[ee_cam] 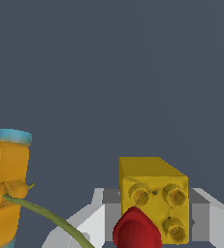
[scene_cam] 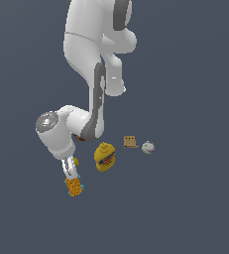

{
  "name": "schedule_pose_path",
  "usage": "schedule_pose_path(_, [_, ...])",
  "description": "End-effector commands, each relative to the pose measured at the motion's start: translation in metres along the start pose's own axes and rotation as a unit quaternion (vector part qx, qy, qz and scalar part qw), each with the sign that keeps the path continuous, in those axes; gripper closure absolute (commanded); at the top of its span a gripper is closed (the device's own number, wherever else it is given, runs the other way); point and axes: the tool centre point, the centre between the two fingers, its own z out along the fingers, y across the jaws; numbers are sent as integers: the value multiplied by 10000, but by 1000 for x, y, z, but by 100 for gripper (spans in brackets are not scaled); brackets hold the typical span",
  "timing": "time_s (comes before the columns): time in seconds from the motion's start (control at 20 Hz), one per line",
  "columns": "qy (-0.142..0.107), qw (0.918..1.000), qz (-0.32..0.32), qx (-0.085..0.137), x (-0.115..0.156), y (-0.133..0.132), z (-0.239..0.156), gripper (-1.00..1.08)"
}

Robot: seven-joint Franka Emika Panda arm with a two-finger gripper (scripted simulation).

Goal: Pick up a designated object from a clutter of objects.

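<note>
Hidden: the gripper (scene_cam: pixel 72 174) fingers are half buried behind the orange block (scene_cam: pixel 74 187) in the exterior view, so the tips can't be made out
Cut off: the wrist view crops the block (ee_cam: pixel 4 184) at the frame edge, only a light-blue cap and orange face showing; a yellow studded brick (ee_cam: pixel 154 193) and a dark red lump (ee_cam: pixel 135 232) fill the foreground, lump cropped too
Hard to read: a thin green strand (ee_cam: pixel 50 215) crosses the wrist view, what it belongs to is unclear
Gripper: whether the fingers are pinched on the block or merely next to it, can't tell
Arm: folded low, wrist housing (scene_cam: pixel 54 130) tipped down toward the exterior view's left, fingers pointing down at the block
Block: on the floor at the fingers' end, close to other things
Clutter: yellow bottle (scene_cam: pixel 104 157) just to the exterior view's right of the arm, tan box (scene_cam: pixel 131 142) and white ball (scene_cam: pixel 147 147) beyond it, close together
</note>
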Motion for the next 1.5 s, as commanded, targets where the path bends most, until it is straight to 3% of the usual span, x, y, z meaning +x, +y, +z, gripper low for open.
schedule_pose_path(0.0, [4, 10000, -3, 6, -2, -2, -4, 108])
schedule_pose_path(0.55, [-9, 10000, 2, -4, -35, -21, -60, 108])
schedule_pose_path(1.45, [-14, 10000, 10, -47, -139, -84, -246, 108])
